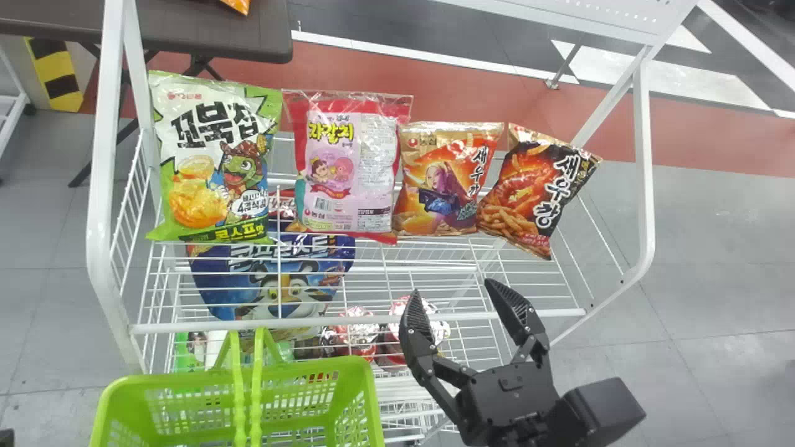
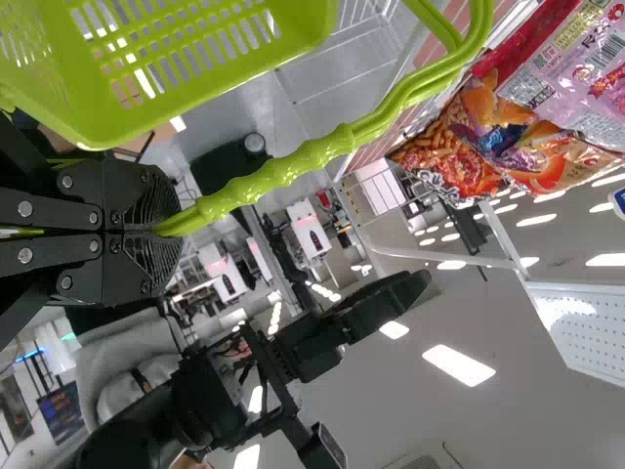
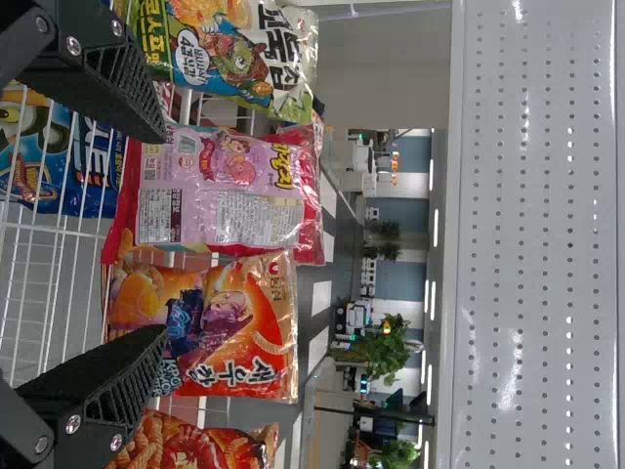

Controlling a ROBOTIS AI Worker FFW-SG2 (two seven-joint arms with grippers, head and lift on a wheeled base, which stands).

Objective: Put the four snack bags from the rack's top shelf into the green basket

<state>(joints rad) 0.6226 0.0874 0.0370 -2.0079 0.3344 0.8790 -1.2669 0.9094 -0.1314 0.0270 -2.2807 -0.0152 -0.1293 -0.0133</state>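
Grey floor (image 1: 714,279) behind white wire rack (image 1: 348,323); four snack bags (image 1: 353,167), ten to two o'clock. My right gripper (image 1: 456,288) gapes, five o'clock; left gripper (image 2: 161,230) grips the green basket (image 1: 310,368) handle (image 2: 244,186), seven.

The head view's bottom edge crops the green basket (image 1: 310,371)

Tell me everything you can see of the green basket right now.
The green basket looks like lime-green plastic, glossy, with perforated, grid-like walls and a smooth rim. Its two ribbed handles are raised and drawn together, and the left gripper clamps them. It is at the robot's near side of the white rack, toward the left, opening upward. No snack bag shows in the visible part of its inside. Whether it touches the rack or rests on anything, I can't tell.
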